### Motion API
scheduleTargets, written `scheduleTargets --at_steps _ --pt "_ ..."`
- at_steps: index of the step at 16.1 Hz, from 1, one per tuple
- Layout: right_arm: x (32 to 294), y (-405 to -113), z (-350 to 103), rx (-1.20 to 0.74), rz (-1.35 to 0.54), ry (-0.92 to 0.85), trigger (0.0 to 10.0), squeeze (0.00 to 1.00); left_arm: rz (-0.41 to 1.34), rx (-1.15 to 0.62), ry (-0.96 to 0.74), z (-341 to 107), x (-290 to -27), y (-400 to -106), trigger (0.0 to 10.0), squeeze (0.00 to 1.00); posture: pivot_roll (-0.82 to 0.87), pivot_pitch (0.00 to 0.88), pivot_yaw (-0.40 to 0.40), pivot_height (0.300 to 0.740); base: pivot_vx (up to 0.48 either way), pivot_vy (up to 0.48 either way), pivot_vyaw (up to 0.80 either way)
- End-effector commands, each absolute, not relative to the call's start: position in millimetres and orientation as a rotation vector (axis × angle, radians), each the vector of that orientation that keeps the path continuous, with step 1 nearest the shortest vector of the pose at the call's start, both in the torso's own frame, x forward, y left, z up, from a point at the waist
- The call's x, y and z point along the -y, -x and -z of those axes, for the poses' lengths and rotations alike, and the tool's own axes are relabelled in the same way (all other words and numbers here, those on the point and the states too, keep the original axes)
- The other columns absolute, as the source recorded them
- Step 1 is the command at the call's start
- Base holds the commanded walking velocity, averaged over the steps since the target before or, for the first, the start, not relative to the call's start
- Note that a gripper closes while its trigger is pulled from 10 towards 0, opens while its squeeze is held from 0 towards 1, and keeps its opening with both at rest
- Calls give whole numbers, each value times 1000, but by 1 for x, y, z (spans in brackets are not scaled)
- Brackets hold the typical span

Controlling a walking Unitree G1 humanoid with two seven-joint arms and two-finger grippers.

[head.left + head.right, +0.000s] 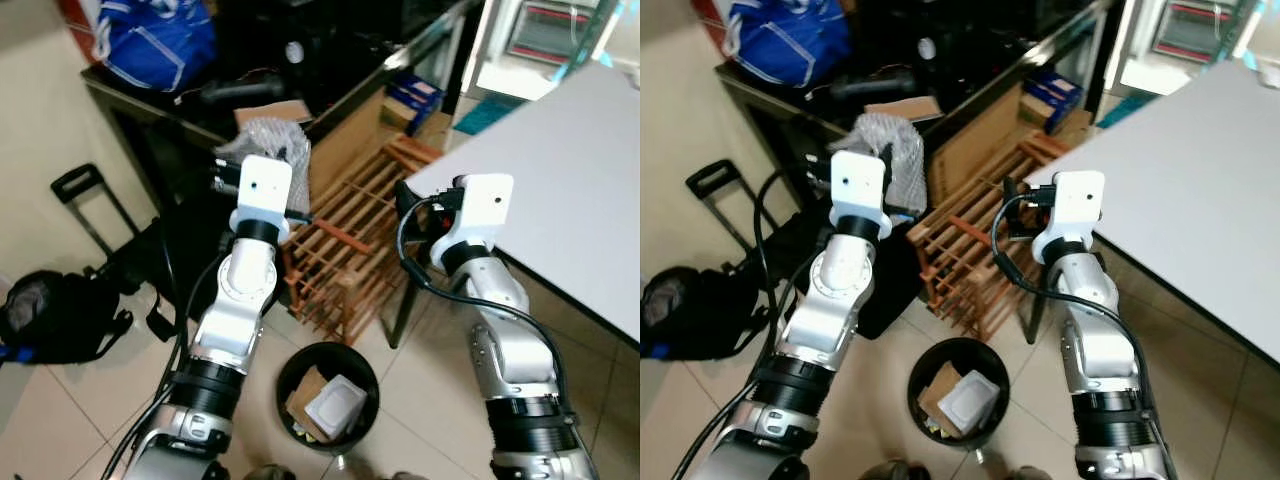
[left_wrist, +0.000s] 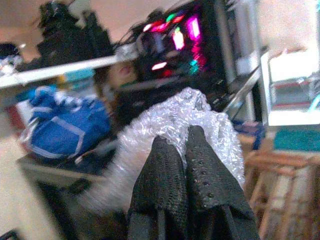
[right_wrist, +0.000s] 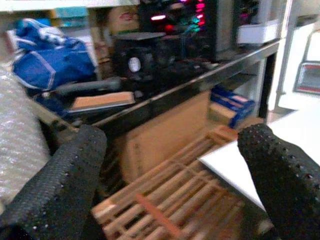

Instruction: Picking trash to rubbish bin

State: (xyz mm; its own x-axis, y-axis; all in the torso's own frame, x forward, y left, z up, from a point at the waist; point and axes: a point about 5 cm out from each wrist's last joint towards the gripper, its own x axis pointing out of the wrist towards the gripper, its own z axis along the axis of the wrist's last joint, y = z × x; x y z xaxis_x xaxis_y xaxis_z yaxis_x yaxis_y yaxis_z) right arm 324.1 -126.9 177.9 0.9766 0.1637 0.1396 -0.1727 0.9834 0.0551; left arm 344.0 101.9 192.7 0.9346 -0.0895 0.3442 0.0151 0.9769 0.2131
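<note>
Tiled floor underfoot, a cluttered dark shelf ahead, and the bubble wrap is up in the air, pinched at the tip of the left tool, whose two black fingers are pressed together on it. It's a crumpled, silvery-clear wad, puffy and light by the look of it, and it bulges out on both sides of the fingers, so the grip seems to be on a fold and not on the whole bundle. It's carried high and forward, I'd say, so that it hangs free of the wooden rack beside it before the arm swings down.

Below, between the two arms, sits the round black bin, already holding a piece of cardboard and a white tray. That's the target, and the wrap is well above and beyond it.

Over on the other side, the right tool is raised with its fingers wide apart and nothing between them, hovering by the corner of the white desk.
</note>
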Motion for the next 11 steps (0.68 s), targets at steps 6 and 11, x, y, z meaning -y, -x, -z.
scheduleTargets --at_steps 6,11 --pt "128 -320 -137 -11 -193 -52 10000 0 167 186 -136 -147 -92 -341 10000 0 -55 151 61 740 47 0 0" --pt "134 -301 -73 -237 -204 1 10000 0 280 -73 -146 -84 -84 -332 10000 0 -62 177 51 740 0 0 0"
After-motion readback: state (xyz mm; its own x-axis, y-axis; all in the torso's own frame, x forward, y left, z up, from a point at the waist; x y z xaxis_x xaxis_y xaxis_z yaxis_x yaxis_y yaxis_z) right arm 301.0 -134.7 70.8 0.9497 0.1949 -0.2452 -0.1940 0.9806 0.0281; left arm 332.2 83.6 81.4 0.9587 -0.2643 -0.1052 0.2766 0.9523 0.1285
